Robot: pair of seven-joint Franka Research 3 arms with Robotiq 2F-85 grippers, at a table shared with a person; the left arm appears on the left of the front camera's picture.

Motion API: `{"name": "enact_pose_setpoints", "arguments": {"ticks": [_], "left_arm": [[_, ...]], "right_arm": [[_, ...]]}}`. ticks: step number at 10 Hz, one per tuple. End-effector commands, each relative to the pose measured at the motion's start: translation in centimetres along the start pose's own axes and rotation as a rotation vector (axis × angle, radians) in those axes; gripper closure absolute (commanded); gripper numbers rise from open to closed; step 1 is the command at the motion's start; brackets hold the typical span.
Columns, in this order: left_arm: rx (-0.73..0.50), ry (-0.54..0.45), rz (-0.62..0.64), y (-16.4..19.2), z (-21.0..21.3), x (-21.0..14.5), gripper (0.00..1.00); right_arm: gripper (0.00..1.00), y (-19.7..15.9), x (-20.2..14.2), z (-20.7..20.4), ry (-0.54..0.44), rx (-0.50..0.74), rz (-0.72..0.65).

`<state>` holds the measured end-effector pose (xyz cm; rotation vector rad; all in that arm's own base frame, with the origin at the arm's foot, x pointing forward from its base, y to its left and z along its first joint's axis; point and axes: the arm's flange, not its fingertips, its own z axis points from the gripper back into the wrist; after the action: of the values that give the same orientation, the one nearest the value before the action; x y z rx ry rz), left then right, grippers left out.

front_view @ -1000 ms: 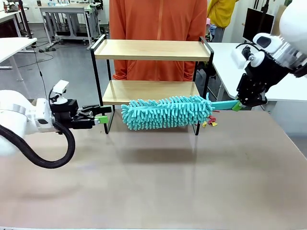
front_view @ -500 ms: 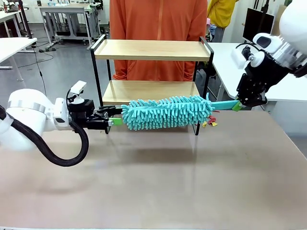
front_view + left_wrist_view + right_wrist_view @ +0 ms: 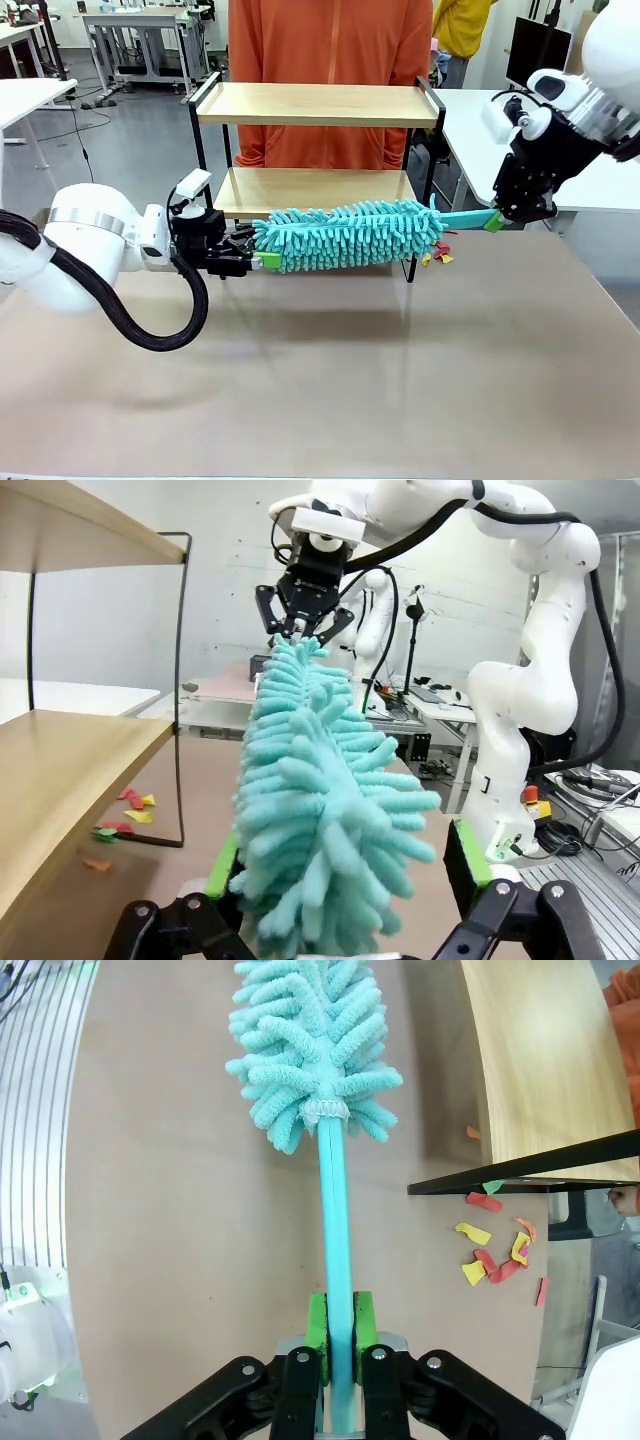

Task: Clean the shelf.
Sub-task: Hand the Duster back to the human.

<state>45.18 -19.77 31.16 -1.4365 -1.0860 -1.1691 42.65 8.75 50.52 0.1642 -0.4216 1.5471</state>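
Left gripper [image 3: 262, 261]: jaws spread, straddling the duster's free tip without gripping, just in front of the shelf's left leg.
Shelf [image 3: 318, 104]: stands on the table's [image 3: 330, 390] far side, before a person in orange [image 3: 330, 60].
Duster [image 3: 345, 236]: teal, level along the shelf's lower board.
Paper scraps [image 3: 495, 1250]: on the table beside the shelf's right leg; the right wrist view shows them clearest.
Right gripper [image 3: 338, 1332]: clenched on the duster's handle, right of the shelf.

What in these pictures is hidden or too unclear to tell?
- Front view: the duster covers the front edge of the shelf's lower board.
- Front view: paper scraps too small to count.
- Left wrist view: whether the left gripper's open fingers touch the duster; its fluff hides that.
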Motion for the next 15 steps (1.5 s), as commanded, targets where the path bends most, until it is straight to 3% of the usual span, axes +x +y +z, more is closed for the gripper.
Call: {"name": "enact_pose_setpoints", "arguments": {"ticks": [1, 4, 5, 6, 7, 9, 10, 11, 12, 15], "left_arm": [[-0.006, -0.009, -0.007, 0.7, -1.4, 0.0, 0.0], [-0.015, -0.031, -0.023, 0.9, -2.9, 0.0, 0.0], [-0.016, -0.042, -0.015, 0.9, -3.1, 0.0, 0.58], [-0.025, -0.043, -0.016, 0.7, -3.2, 0.0, 0.59], [-0.034, -0.042, -0.014, 0.6, -3.2, 0.0, 1.0], [-0.044, -0.035, -0.001, 0.5, -3.2, -0.1, 1.0], [-0.051, -0.026, 0.002, 0.5, -3.2, -0.1, 0.86], [-0.062, -0.015, 0.002, 0.3, -3.2, -0.1, 0.97], [-0.065, -0.01, 0.0, 0.2, -3.4, -0.1, 1.0], [-0.075, -0.015, -0.007, 0.0, -3.3, -0.1, 1.0]], "right_arm": [[0.87, 0.0, 0.0, 0.2, -0.007, 0.001, -0.008], [0.87, 0.0, 0.0, 0.2, -0.007, 0.001, -0.008], [0.87, 0.0, 0.0, 0.2, -0.007, 0.001, -0.008], [0.87, 0.0, 0.0, 0.2, -0.007, 0.001, -0.008], [0.87, 0.0, 0.0, 0.2, -0.007, 0.001, -0.008], [0.87, 0.0, 0.0, 0.2, -0.007, 0.001, -0.008], [0.87, 0.0, 0.0, 0.2, -0.007, 0.001, -0.008], [0.87, 0.0, 0.0, 0.2, -0.007, 0.001, -0.008], [0.87, 0.0, 0.0, 0.2, -0.007, 0.001, -0.008], [0.87, 0.0, 0.0, 0.2, -0.007, 0.001, -0.008]]}}
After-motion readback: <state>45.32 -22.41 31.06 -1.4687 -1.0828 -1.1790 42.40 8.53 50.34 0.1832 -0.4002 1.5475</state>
